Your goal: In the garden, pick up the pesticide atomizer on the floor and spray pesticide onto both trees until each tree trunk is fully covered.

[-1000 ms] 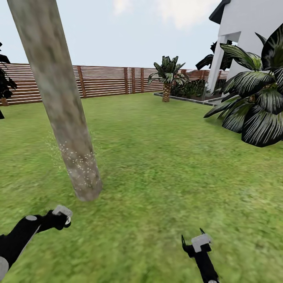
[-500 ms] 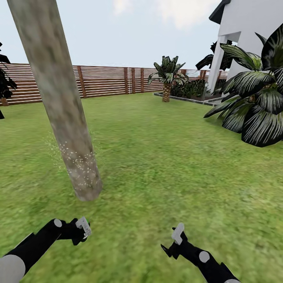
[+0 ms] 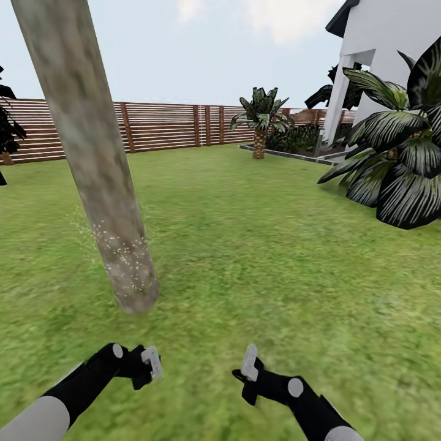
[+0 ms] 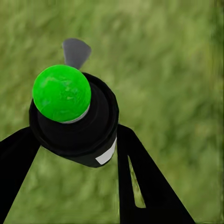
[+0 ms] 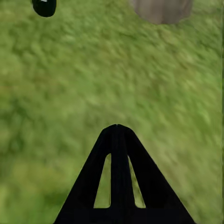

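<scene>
A thick, leaning, grey-brown mottled tree trunk [image 3: 92, 153] is standing on the green lawn [image 3: 263, 257] towards its left side, and fine white specks are dotting its lowest stretch, while the bark higher up is looking bare. That suggests spraying is under way on this tree but far from complete; a second thick-trunked tree cannot be made out, so it is probably still to do.

In the head view both black arms are reaching in near the lawn's near edge, the left gripper [image 3: 147, 365] and the right gripper [image 3: 247, 370] turned towards each other.

The left wrist view is adding what the head view cannot resolve: the small black spray bottle with a white band [image 4: 77, 122], here topped by a bright green ball, is sitting clamped between the left claw's black fingers [image 4: 140, 182].

The right wrist view is showing the right claw's fingers [image 5: 117, 179] pressed together on nothing, with the trunk's base [image 5: 161, 10] beyond.
</scene>
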Available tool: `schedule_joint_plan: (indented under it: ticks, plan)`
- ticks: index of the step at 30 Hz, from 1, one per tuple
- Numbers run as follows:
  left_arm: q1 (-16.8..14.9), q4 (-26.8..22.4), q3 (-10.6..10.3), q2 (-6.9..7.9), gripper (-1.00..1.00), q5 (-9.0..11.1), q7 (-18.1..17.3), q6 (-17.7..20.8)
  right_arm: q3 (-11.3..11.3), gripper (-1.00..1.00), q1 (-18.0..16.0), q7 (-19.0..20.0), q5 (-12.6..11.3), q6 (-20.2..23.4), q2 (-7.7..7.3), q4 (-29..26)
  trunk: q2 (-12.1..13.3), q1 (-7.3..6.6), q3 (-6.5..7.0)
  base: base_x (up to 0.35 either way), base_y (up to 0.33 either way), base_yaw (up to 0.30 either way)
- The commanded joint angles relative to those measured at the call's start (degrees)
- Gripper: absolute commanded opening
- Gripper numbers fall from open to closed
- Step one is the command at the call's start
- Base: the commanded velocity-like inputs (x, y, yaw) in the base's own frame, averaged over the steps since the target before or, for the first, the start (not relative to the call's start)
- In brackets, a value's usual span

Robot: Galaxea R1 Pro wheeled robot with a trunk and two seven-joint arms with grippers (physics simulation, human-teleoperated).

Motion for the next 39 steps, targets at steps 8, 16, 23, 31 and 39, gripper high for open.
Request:
schedule_joint_plan:
  ticks: [8, 16, 23, 31, 39]
  plan:
    - [-0.01, 0.01, 0.09, -2.58, -1.0, -4.07, -5.64, 0.07, 1.46, -1.0, -0.83, 0.41, 2.38, -0.03, 3.83, -1.24, 0.0, 0.0, 0.0, 0.0, 0.0, 0.0]
    - [0.14, 0.07, 0.3, -5.69, -1.0, -8.56, -5.49, 0.08, 5.34, -1.0, -0.84, 0.36, 3.08, -0.05, 5.53, -1.12, 0.0, 0.0, 0.0, 0.0, 0.0, 0.0]
    - [0.33, 0.1, 0.35, -7.19, -1.0, -9.31, -5.53, -0.18, 5.38, -1.0, -0.84, 0.36, 3.07, -0.11, 5.54, -1.35, 0.0, 0.0, 0.0, 0.0, 0.0, 0.0]
    - [0.43, 0.1, 0.27, -9.89, -1.0, -9.1, -5.74, -0.68, 5.37, -1.0, -0.84, 0.36, 3.0, -0.13, 5.54, -1.44, 0.0, 0.0, 0.0, 0.0, 0.0, 0.0]
    - [0.5, 2.62, 0.26, -11.24, -1.0, -9.16, -5.83, -4.02, 5.37, -1.0, -0.84, 0.36, 2.9, -0.13, 5.54, -2.67, 0.0, 0.0, 0.0, 0.0, 0.0, 0.0]
